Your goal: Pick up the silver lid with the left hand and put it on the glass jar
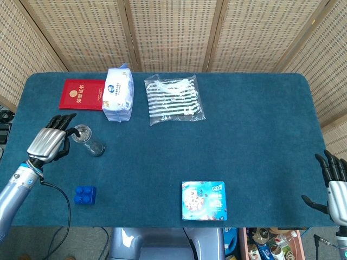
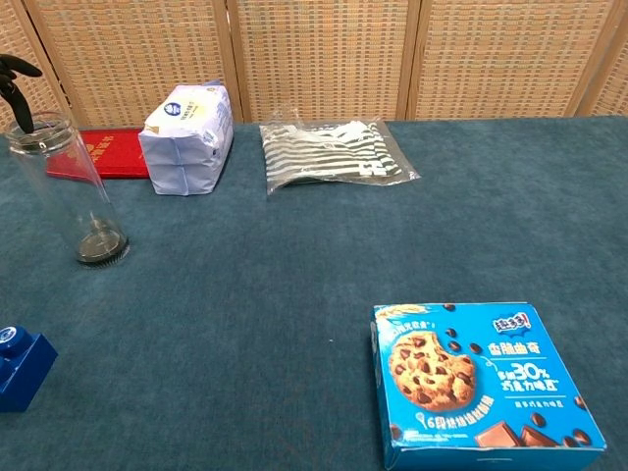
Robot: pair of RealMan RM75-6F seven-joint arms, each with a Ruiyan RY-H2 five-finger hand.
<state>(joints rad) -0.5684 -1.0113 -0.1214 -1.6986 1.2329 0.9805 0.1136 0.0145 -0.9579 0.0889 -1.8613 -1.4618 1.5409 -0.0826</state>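
Your left robot hand (image 1: 47,142) hovers just beside the jar (image 1: 89,140), its fingertips (image 2: 18,69) reaching over the open mouth. The lid is not visible in either view. It may sit under the palm, so I cannot tell whether the hand holds it, but the fingers are partly open. The jar stands upright on the counter (image 1: 244,141), directly in front of the fingers. It looks tall, narrow and easy to tip. Centre your hand over the rim, keep it level, and lower straight down without pushing sideways. Your right robot hand (image 1: 335,187) rests far off, fingers spread and empty.
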